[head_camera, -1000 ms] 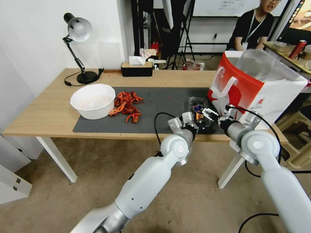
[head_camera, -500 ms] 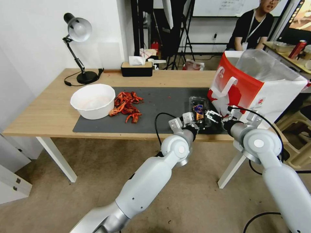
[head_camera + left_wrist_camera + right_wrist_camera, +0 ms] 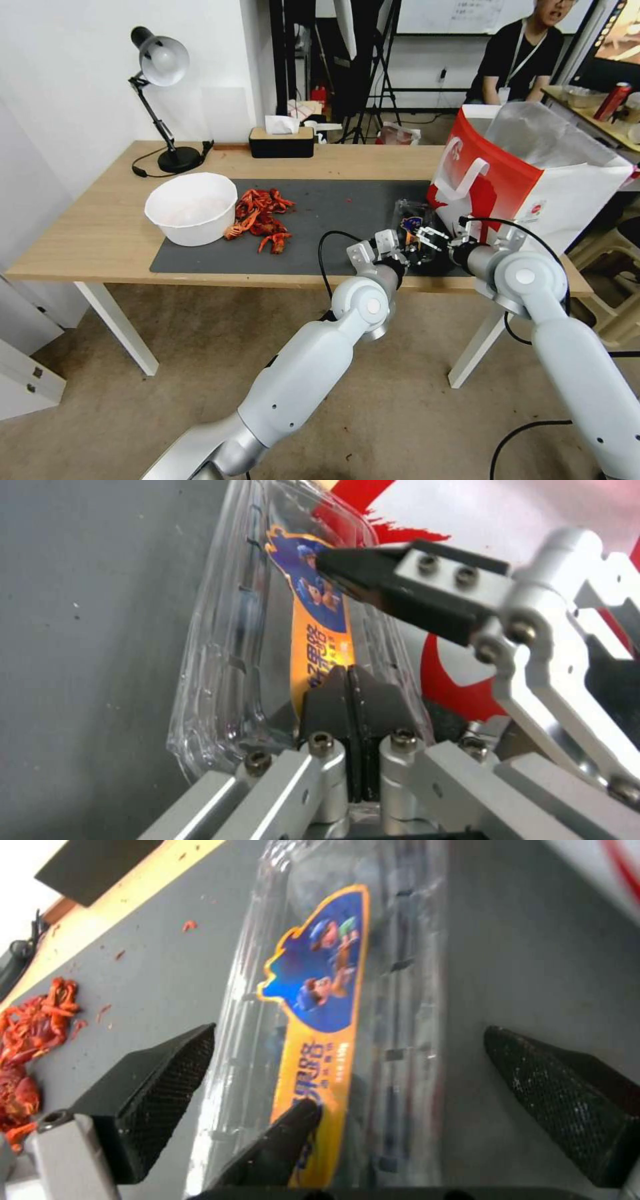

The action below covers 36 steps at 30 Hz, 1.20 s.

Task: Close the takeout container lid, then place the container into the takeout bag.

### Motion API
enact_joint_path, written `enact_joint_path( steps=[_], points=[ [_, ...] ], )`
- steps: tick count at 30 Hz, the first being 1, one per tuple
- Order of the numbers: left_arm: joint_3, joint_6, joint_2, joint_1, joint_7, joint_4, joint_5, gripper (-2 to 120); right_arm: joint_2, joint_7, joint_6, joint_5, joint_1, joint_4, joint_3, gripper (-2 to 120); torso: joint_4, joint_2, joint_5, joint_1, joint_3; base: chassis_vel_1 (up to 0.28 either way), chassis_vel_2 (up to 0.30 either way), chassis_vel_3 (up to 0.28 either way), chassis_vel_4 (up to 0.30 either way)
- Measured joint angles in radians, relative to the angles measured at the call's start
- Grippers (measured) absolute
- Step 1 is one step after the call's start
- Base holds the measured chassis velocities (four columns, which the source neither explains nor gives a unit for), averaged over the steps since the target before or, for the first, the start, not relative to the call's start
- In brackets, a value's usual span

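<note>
The takeout container (image 3: 409, 215) is a small clear clamshell lying flat on the dark mat, right against the takeout bag (image 3: 513, 177). Its lid (image 3: 233, 625) is down and carries a blue-and-orange label (image 3: 320, 990). My left gripper (image 3: 348, 675) is shut, with its tips resting on the label at the container's near end (image 3: 404, 251). My right gripper (image 3: 363, 1090) is open, one finger on each side of the container, just above it (image 3: 427, 237). One of the right gripper's fingers (image 3: 373, 575) hovers over the label. The container's contents are hard to make out.
A grey mat (image 3: 313, 213) covers the wooden table's middle. On it lie a large white bowl (image 3: 192, 208) and a pile of red crawfish shells (image 3: 262, 219) to the left. A desk lamp (image 3: 163, 100) and a tissue box (image 3: 281, 141) stand at the back. The bag stands at the table's right end.
The right gripper drew back slightly to the right, then came in over the container again. The left gripper has stayed on the container's near end.
</note>
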Motion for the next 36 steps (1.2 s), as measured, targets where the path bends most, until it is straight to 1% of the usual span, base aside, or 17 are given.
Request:
enact_joint_path(
  steps=[5,13,15,17,18,21,22,24,25,28,29,30,32,33,34,36],
  points=[
    [0.000,0.000,0.000,0.000,-0.002,-0.007,-0.002,0,0.007,0.018,-0.007,0.030,0.032,-0.020,-0.020,100,-0.0001,0.000,0.0000,0.000,0.000,0.000,0.000,0.000,0.000],
    [0.003,0.000,0.000,0.000,-0.004,-0.013,-0.004,0,0.015,0.060,-0.017,0.074,0.053,-0.037,-0.025,100,-0.0001,0.000,-0.0001,0.000,0.000,0.000,0.000,0.000,0.000],
    [0.004,0.000,0.000,0.000,-0.004,-0.013,-0.004,0,0.015,0.065,-0.018,0.080,0.056,-0.040,-0.025,98,-0.0001,0.000,-0.0001,0.000,0.000,0.000,0.000,0.000,0.000],
    [0.006,0.000,0.000,0.000,-0.005,-0.015,-0.004,0,0.016,0.071,-0.018,0.089,0.060,-0.044,-0.024,91,-0.0002,0.000,-0.0001,0.000,0.000,0.000,0.000,0.000,0.000],
    [0.006,0.000,0.000,0.000,-0.005,-0.015,-0.004,0,0.016,0.071,-0.018,0.089,0.060,-0.044,-0.024,91,-0.0002,0.000,-0.0001,0.000,0.000,0.000,0.000,0.000,0.000],
    [0.008,0.000,0.000,0.000,-0.006,-0.016,-0.004,0,0.015,0.080,-0.019,0.098,0.060,-0.043,-0.021,80,-0.0001,0.000,-0.0001,0.000,0.000,0.000,0.000,0.000,0.000],
    [0.008,0.000,0.000,0.000,-0.006,-0.016,-0.004,0,0.015,0.080,-0.019,0.098,0.060,-0.043,-0.021,80,-0.0001,0.000,-0.0001,0.000,0.000,0.000,0.000,0.000,0.000],
    [0.008,-0.001,0.000,0.000,-0.006,-0.018,-0.004,0,0.015,0.083,-0.019,0.099,0.056,-0.042,-0.018,71,-0.0001,0.000,-0.0001,0.000,0.000,0.000,0.000,0.000,0.000],
    [0.008,-0.001,0.000,0.000,-0.006,-0.018,-0.004,0,0.015,0.083,-0.019,0.099,0.056,-0.042,-0.018,71,-0.0001,0.000,-0.0001,0.000,0.000,0.000,0.000,0.000,0.000],
    [0.008,-0.001,0.000,0.000,-0.007,-0.019,-0.006,0,0.015,0.084,-0.018,0.098,0.052,-0.039,-0.015,59,-0.0001,0.000,0.0000,0.000,0.000,0.000,0.000,0.000,0.000],
    [0.008,-0.001,0.000,0.000,-0.007,-0.019,-0.006,0,0.015,0.084,-0.018,0.098,0.052,-0.039,-0.015,59,-0.0001,0.000,0.0000,0.000,0.000,0.000,0.000,0.000,0.000],
    [0.008,-0.001,0.000,-0.001,-0.007,-0.019,-0.007,0,0.015,0.084,-0.017,0.097,0.052,-0.038,-0.014,52,-0.0001,0.000,0.0000,0.000,0.000,0.000,0.000,0.000,0.000],
    [0.007,-0.001,0.000,-0.003,-0.008,-0.019,-0.011,0,0.015,0.084,-0.016,0.096,0.052,-0.037,-0.014,43,-0.0001,0.000,0.0000,0.000,0.000,0.000,0.000,0.000,0.000],
    [0.007,-0.001,0.000,-0.003,-0.008,-0.019,-0.011,0,0.015,0.084,-0.016,0.096,0.052,-0.037,-0.014,43,-0.0001,0.000,0.0000,0.000,0.000,0.000,0.000,0.000,0.000],
    [0.006,-0.001,0.000,-0.004,-0.008,-0.019,-0.013,0,0.015,0.085,-0.016,0.095,0.052,-0.036,-0.013,40,-0.0001,0.000,0.0000,0.000,0.000,0.000,0.000,0.000,0.000],
    [0.004,-0.002,0.002,-0.004,-0.008,-0.021,-0.016,0,0.016,0.086,-0.015,0.095,0.050,-0.035,-0.009,29,-0.0001,0.000,-0.0001,0.000,0.000,0.000,0.000,0.000,0.000]
  ],
)
